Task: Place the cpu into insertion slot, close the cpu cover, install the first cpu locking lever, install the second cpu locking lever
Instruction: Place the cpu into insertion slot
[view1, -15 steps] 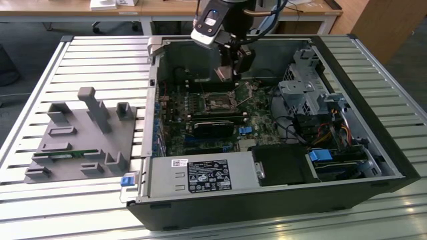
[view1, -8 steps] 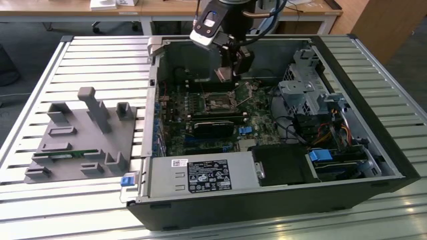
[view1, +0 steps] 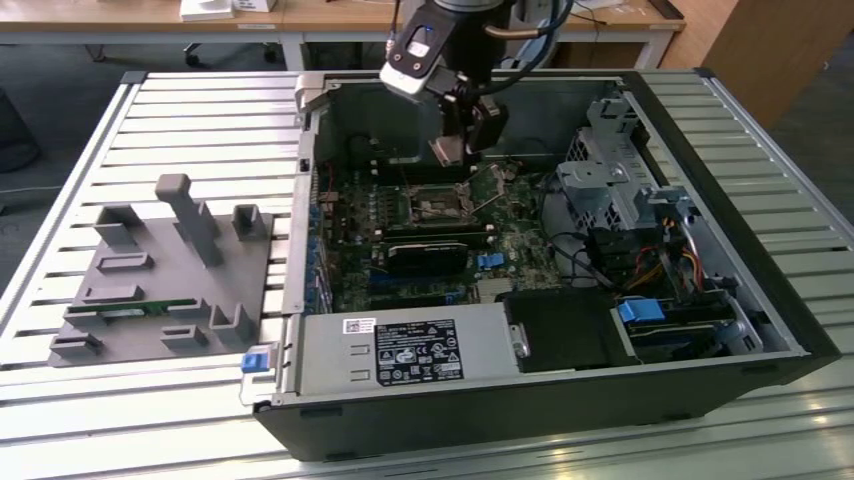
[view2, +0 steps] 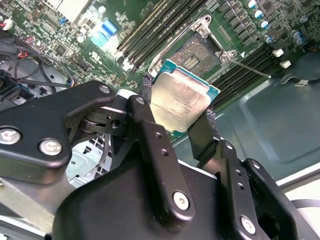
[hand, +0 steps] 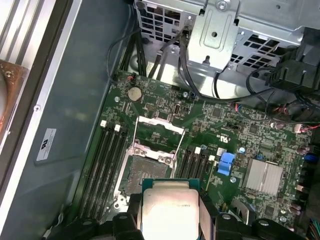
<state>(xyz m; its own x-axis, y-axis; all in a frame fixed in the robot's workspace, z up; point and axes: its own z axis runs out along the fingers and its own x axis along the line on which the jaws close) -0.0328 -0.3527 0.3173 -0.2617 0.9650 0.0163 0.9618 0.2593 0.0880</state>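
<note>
My gripper (view2: 177, 109) is shut on the cpu (view2: 182, 97), a silvery-beige square chip with a green edge, clamped between two black fingers (view2: 147, 125). In the exterior view the gripper (view1: 454, 148) hangs inside the open computer case, holding the cpu (view1: 446, 156) a little above and behind the insertion slot (view1: 434, 207). The insertion slot (hand: 145, 170) lies bare on the green board, just beyond the cpu (hand: 170, 210). The cpu cover (hand: 159, 126) is swung open at the slot's right side in the exterior view. Two thin locking levers (hand: 180, 145) stand raised beside it.
Black memory slots (hand: 107, 155) flank the socket on both sides. A silver drive cage (view1: 607, 190) with cables lies at the exterior view's right, and a power supply (view1: 400, 350) sits at the case front. A grey fixture block (view1: 160, 270) rests on the slatted table outside the case.
</note>
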